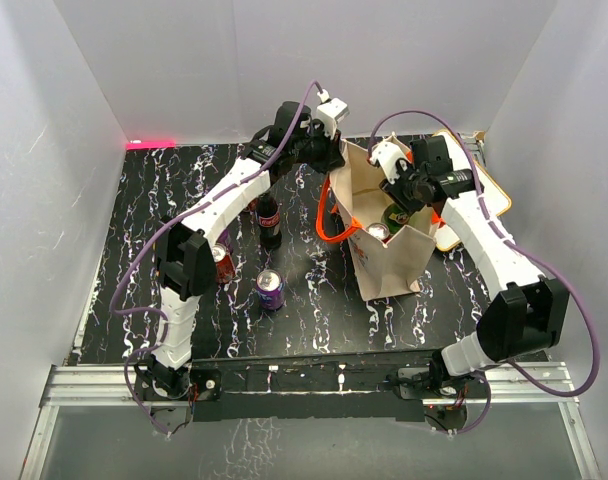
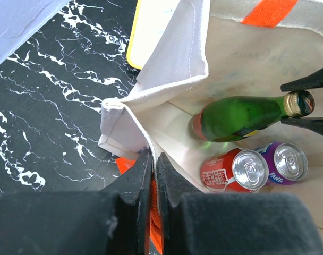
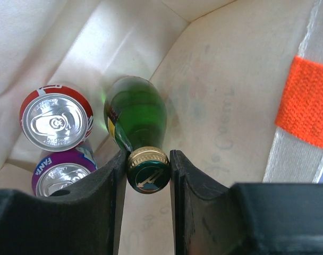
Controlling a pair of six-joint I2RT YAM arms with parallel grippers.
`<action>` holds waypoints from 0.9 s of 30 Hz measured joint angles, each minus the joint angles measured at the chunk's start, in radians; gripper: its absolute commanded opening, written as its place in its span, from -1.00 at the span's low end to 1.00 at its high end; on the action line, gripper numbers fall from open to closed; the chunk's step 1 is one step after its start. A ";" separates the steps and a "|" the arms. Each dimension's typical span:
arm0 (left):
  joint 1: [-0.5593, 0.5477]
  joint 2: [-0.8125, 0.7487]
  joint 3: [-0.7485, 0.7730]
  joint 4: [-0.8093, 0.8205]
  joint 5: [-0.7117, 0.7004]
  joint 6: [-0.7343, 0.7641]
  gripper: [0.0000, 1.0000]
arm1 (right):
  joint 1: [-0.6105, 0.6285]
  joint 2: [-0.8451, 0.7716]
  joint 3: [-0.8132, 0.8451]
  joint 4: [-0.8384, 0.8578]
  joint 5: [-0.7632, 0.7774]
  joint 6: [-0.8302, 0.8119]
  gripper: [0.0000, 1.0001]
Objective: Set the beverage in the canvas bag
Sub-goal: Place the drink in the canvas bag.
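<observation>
The beige canvas bag (image 1: 389, 265) with orange handles stands open at centre right. My left gripper (image 2: 154, 159) is shut on its near rim and orange handle strap (image 2: 156, 223), holding the mouth open; in the top view it sits at the bag's back left corner (image 1: 334, 160). My right gripper (image 3: 146, 159) reaches into the bag from above (image 1: 396, 195), its fingers closed round the gold cap of a green bottle (image 3: 137, 114). The bottle leans inside the bag (image 2: 236, 117). A red can (image 3: 55, 119) and a purple Fanta can (image 3: 63, 172) stand on the bag's floor beside it.
On the black marbled table left of the bag stand a dark cola bottle (image 1: 269, 220), a red can (image 1: 223, 262) and a purple can (image 1: 271, 290). A white board (image 1: 489, 190) with a yellow edge lies behind the bag at the right. White walls enclose the table.
</observation>
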 measured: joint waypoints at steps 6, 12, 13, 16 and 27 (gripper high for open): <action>0.003 -0.003 0.000 -0.017 -0.020 0.014 -1.00 | -0.010 0.031 0.033 -0.023 -0.051 -0.004 -0.84; 0.008 -0.010 0.000 -0.039 -0.026 0.025 -1.00 | -0.026 0.060 0.082 -0.077 -0.188 0.024 -0.85; 0.008 -0.011 0.000 -0.041 -0.026 0.025 -1.00 | -0.027 0.071 0.092 -0.088 -0.208 0.024 -0.85; 0.011 -0.017 0.000 -0.041 -0.026 0.025 -1.00 | -0.027 0.100 0.119 -0.128 -0.243 0.002 -0.85; 0.017 -0.018 0.011 -0.040 -0.057 0.020 -1.00 | -0.028 0.174 0.306 -0.362 -0.335 -0.130 -0.84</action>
